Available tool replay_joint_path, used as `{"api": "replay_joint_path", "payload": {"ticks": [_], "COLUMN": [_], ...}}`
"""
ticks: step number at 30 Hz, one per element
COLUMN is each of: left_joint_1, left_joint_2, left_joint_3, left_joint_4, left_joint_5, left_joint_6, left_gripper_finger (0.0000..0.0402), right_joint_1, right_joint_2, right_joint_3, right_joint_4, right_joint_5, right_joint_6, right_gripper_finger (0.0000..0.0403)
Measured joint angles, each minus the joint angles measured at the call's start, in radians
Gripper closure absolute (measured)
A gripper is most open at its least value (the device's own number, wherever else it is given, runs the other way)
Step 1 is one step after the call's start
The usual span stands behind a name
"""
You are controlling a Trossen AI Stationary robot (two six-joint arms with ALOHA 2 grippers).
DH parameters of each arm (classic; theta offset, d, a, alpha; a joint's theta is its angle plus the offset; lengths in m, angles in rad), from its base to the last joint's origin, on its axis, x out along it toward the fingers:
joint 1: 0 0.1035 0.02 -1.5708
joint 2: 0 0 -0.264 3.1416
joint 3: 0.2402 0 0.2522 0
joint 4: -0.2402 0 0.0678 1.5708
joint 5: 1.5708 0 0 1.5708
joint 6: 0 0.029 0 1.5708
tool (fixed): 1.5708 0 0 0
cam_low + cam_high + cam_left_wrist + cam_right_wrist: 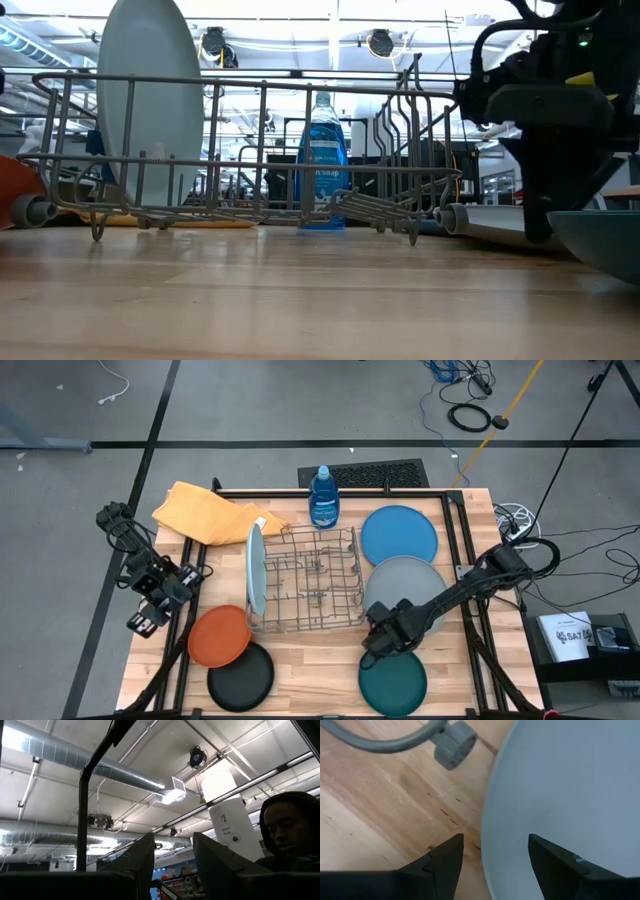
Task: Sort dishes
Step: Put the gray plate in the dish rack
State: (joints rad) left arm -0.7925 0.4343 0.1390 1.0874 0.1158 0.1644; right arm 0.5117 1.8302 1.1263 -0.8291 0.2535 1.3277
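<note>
The light blue plate (255, 570) stands on edge in the left end of the wire rack (310, 578). The blue plate (399, 534), grey plate (404, 585) and dark teal plate (392, 682) lie flat to the right of the rack. The orange plate (219, 635) and black plate (240, 676) lie at the near left. My right gripper (385, 635) is open and low over the grey plate's near-left rim (487, 820), with one finger over the wood and one over the plate. My left gripper (172, 840) is open and empty at the table's left edge (146, 620), pointing up.
A blue soap bottle (323, 498) and a yellow cloth (212, 512) lie behind the rack. A rack foot (454, 751) stands close to my right gripper. A dark frame runs round the table. A person shows in the left wrist view (290, 835), beyond the table.
</note>
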Motion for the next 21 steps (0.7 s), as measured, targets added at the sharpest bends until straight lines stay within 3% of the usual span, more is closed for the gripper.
{"api": "replay_joint_path", "payload": {"ticks": [21], "left_joint_1": [0.000], "left_joint_2": [0.000], "left_joint_3": [0.000], "left_joint_4": [0.005], "left_joint_5": [0.000], "left_joint_6": [0.000], "left_gripper_finger": [0.0265], "right_joint_1": [-0.013], "right_joint_2": [0.016], "right_joint_3": [-0.010], "right_joint_4": [-0.075], "right_joint_5": [0.043], "right_joint_6": [-0.027], "right_gripper_finger": [0.0213]}}
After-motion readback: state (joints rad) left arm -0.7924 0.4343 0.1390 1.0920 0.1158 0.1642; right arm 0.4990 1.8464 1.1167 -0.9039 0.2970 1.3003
